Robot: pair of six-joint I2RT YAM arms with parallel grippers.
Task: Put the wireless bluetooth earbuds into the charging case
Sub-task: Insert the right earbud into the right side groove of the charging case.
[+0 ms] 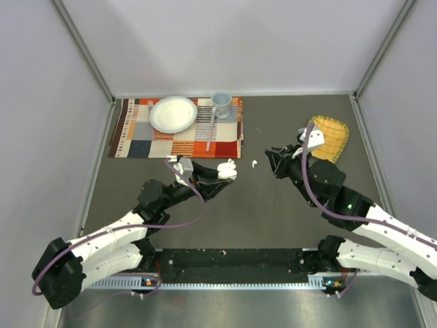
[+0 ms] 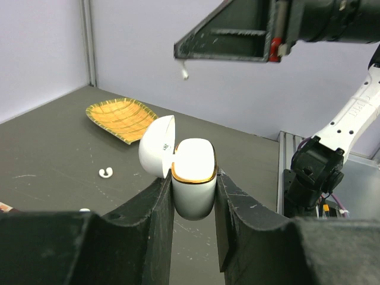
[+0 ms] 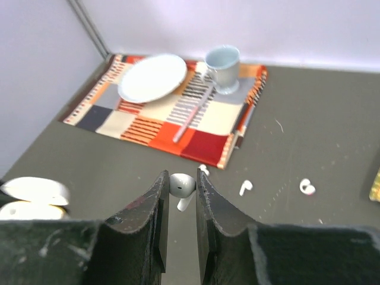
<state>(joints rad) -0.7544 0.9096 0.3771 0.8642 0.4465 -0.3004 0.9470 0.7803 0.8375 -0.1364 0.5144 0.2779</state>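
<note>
**Top view:** left pincer [image 1: 224, 172] narrow, clamped on the case [image 1: 228, 167], held over the tabletop [image 1: 273, 219] just off the placemat [image 1: 136, 143] corner. Right pincer [image 1: 272, 159] faces it from the right, small gap btw them; its load is too small to tell here. One loose earbud [image 1: 254, 164] lies on the tabletop btw the two. Plate [image 1: 173, 113] + cup [image 1: 220, 102] on the placemat, yellow dish [image 1: 329, 137] far right.

**Left wrist:** case [image 2: 194, 178] upright, pinched across its lower body by both fingers. Lid [image 2: 157, 153] flipped open to the left, gold rim round the mouth. Right pincer hangs above, a white stem tip [image 2: 185, 73] poking out below it.

**Right wrist:** right pincer [image 3: 181, 178] nearly closed on an earbud [image 3: 181, 186], head btw the fingers, stem hanging down. Open case [image 3: 32, 199] at lower left. At least two spare earbuds [image 3: 246, 187] on the tabletop near the placemat edge.

**Handling (judgement):** earbud prob. v. light, hard, glossy, so slippery; could twist or pop out under squeeze. Grip on the head leaves the stem free to go in first. Case rigid, smooth, rounded; best held low on the flat sides, keeping mouth + hinge clear.
</note>
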